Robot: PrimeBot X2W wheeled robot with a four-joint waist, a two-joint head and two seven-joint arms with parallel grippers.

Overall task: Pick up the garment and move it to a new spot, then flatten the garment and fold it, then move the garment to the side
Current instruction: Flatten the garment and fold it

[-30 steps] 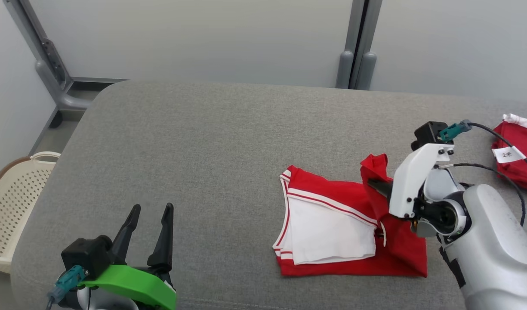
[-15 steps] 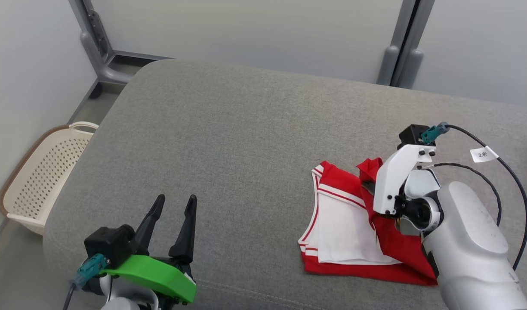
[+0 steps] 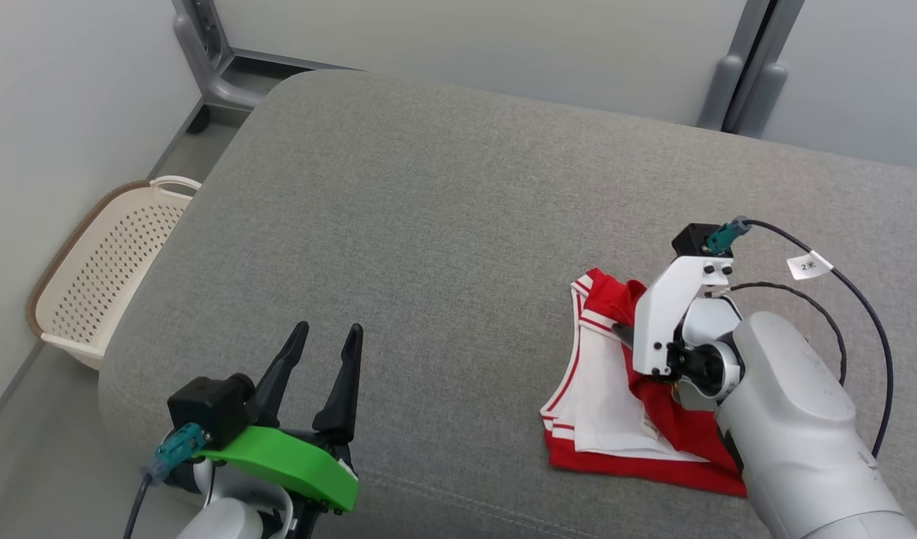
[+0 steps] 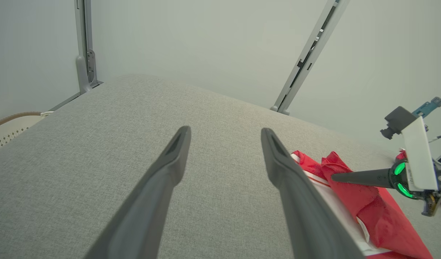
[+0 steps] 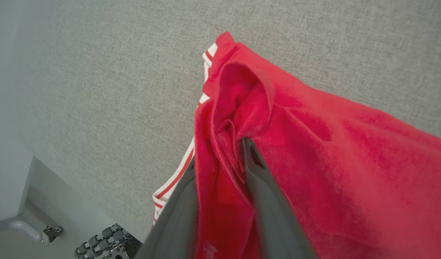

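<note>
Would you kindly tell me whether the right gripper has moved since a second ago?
Yes: the right gripper has moved left across the garment, closer to its white-striped edge lying on the cushion.

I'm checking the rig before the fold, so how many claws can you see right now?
2. The left claw hangs open above the bare grey cushion, lower left in the head view. The right claw is at the red and white garment, red fabric between its fingers.

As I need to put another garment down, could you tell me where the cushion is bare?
Bare: the broad cushion stretch between the left gripper and the garment, and all the far side toward the wall. Crowded: the right near edge, where the garment lies under the right gripper.
</note>
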